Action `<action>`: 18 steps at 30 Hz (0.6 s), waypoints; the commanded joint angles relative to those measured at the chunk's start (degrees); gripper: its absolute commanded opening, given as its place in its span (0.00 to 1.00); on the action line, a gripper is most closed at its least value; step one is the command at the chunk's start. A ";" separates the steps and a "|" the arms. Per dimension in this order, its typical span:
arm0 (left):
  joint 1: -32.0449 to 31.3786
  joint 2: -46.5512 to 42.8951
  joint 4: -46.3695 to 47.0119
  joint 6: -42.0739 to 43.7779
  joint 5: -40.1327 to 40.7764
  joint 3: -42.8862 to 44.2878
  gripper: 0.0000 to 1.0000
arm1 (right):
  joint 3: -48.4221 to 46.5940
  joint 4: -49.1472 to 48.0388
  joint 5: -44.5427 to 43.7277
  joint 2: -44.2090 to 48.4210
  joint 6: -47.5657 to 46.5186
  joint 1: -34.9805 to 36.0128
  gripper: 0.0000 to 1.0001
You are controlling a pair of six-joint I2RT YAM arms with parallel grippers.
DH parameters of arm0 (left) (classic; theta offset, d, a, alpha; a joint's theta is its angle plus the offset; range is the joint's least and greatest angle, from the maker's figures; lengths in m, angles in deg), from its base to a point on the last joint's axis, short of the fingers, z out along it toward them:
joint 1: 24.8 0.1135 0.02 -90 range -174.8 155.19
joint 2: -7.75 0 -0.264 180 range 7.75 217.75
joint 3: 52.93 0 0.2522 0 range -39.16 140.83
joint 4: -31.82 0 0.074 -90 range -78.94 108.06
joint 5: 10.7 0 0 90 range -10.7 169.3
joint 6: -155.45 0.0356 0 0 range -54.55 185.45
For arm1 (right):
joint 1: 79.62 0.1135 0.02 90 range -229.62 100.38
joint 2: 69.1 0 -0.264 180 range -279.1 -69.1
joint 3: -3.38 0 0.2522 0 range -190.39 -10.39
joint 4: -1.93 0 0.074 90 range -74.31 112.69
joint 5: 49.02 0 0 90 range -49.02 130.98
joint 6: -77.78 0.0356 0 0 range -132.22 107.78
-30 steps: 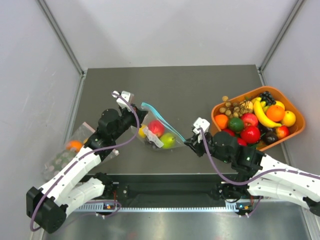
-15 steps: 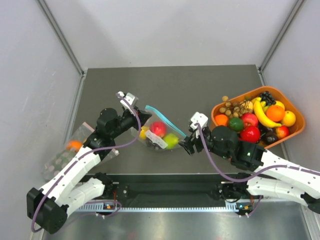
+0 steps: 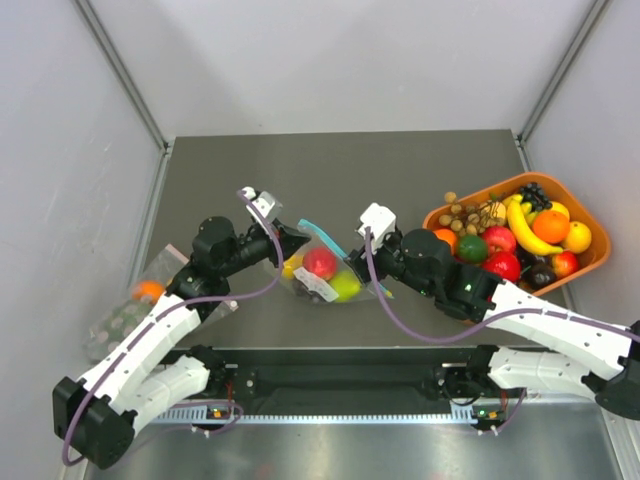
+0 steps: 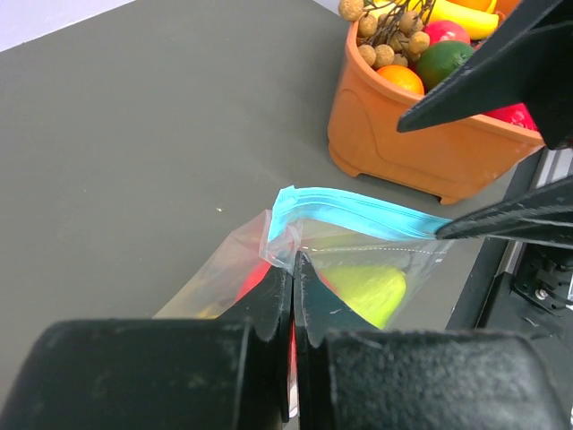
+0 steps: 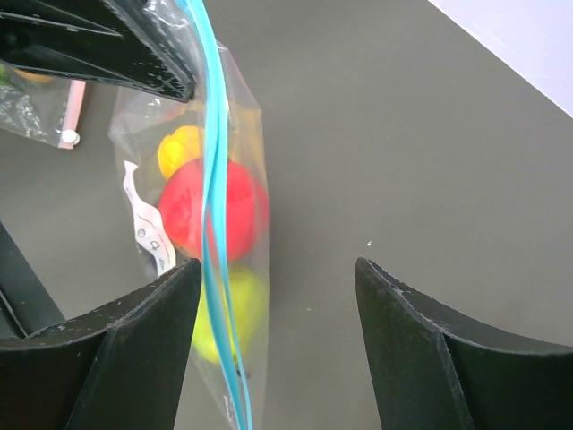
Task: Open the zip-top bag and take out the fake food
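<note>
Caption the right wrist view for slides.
Open right hand straddling the zip-top bag at its blue strip, fake food inside.

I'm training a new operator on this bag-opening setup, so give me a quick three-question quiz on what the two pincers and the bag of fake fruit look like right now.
1. True or false: the left pincer is shut on an edge of the zip-top bag.
2. Pick one. The right pincer is:
A. shut on the teal zip strip
B. open, with the teal zip strip running between its fingers
C. holding a banana over the basket
3. Fill the gap: the red apple is ____ the bag.

Key: 1 true; 2 B; 3 inside.
</note>
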 commanded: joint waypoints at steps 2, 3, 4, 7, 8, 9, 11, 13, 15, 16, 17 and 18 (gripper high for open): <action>0.21 -1.78 3.83 1.29 -2.02 1.50 0.00 | -1.31 -3.59 0.52 0.10 -1.11 -1.15 0.69; 0.12 -1.78 3.92 1.29 -2.02 1.50 0.00 | -0.96 -3.67 0.43 0.10 -1.11 -1.50 0.69; 0.12 -1.78 3.92 1.37 -2.19 1.50 0.00 | -0.78 -3.76 0.52 0.10 -1.11 -1.59 0.68; 0.12 -1.70 4.36 1.20 -3.25 1.50 0.00 | 0.01 -3.94 0.96 -0.42 -1.11 -1.85 0.68; 0.21 -1.61 4.62 1.11 -3.86 1.50 0.00 | 0.27 -3.94 1.39 -0.68 -1.11 -1.94 0.68; 0.21 -1.61 4.71 1.02 -4.13 1.50 0.00 | 0.62 -4.03 1.83 -1.30 -1.11 -1.86 0.67; 0.12 -1.52 5.06 0.85 -4.39 1.59 0.00 | 1.15 -4.46 3.41 -2.09 -1.03 -1.86 0.67; 0.12 -1.43 5.24 0.85 -4.48 1.59 0.00 | 1.59 -4.90 5.25 -2.53 -0.85 -1.86 0.66; 0.12 -1.00 5.41 0.76 -4.31 1.59 0.00 | 2.12 -5.52 6.49 -2.80 -0.76 -1.86 0.66; 0.12 -0.73 5.50 0.76 -4.30 1.67 0.00 | 2.21 -5.70 7.80 -2.97 -0.76 -1.86 0.66; 0.12 -0.47 5.67 0.76 -4.22 1.76 0.00 | 2.47 -5.96 8.51 -3.15 -0.68 -1.86 0.66; 0.12 0.23 5.76 0.67 -4.48 1.94 0.00 | 2.64 -6.05 8.87 -3.32 -0.59 -1.86 0.65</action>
